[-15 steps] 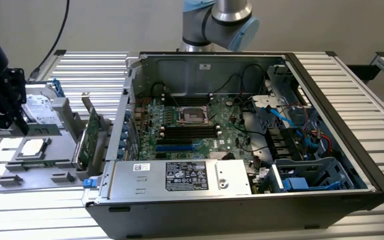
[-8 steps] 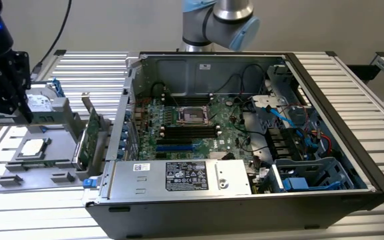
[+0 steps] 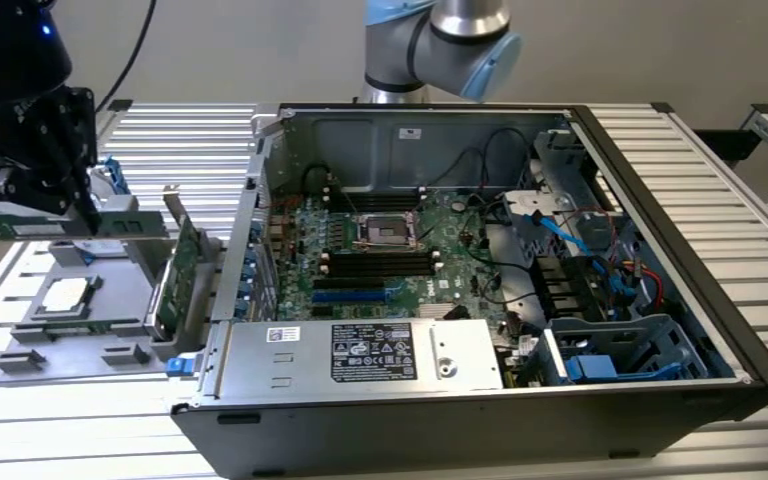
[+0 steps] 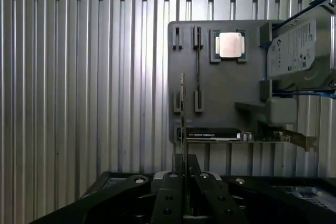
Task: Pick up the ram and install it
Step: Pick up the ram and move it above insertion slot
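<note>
Pinching the ram (image 3: pixel 24 228) edge-on between its fingers (image 4: pixel 167 198), the gripper (image 3: pixel 67 218) hangs above the grey fixture tray (image 3: pixel 107 335) — just beside the open computer case (image 3: pixel 704 300)

The parts tray (image 3: pixel 124 290) is placed on the slatted table (image 3: pixel 704 170), at the exterior view's left of the case (image 3: pixel 357 130); the ram (image 3: pixel 17 229) is held above the tray by the gripper (image 4: pixel 184 170).

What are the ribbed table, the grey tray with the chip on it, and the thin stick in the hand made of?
Ribbed table: probably bare aluminium, silvery with light streaks along its grooves. Grey tray: matte and even, plastic or painted metal; I can't tell which. Ram, clamped in the hand: green circuit board, likely a resin laminate.
</note>
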Motion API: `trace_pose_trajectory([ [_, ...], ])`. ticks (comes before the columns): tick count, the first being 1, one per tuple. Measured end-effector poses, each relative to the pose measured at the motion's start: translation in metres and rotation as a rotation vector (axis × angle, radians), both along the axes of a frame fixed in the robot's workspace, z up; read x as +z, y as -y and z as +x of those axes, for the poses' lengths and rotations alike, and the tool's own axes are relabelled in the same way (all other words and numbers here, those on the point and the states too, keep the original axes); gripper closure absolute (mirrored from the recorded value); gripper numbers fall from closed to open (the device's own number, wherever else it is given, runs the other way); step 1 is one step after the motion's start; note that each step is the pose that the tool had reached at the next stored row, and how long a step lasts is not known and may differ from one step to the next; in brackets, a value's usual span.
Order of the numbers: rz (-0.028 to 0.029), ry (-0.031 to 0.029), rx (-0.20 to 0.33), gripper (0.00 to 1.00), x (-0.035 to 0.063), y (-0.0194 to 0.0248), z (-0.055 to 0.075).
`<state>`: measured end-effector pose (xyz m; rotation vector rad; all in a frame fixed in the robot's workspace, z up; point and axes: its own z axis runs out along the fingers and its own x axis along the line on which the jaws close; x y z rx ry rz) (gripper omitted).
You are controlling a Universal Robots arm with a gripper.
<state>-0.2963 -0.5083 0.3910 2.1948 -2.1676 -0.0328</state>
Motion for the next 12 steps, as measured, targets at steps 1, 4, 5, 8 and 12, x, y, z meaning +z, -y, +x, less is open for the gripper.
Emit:
trace_pose_trajectory([
  [1,0.0,-0.0004,0.0,0.86,0.0013,-0.0001,0.004],
  [4,0.0,-0.0012,0.0,0.86,0.0051,-0.0007,0.016],
  [5,0.0001,-0.0013,0.0,0.86,0.0063,-0.0009,0.02],
  [8,0.0,-0.0018,0.0,0.86,0.0099,-0.0016,0.032],
  [12,0.0,-0.002,0.0,0.86,0.0131,-0.0026,0.047],
])
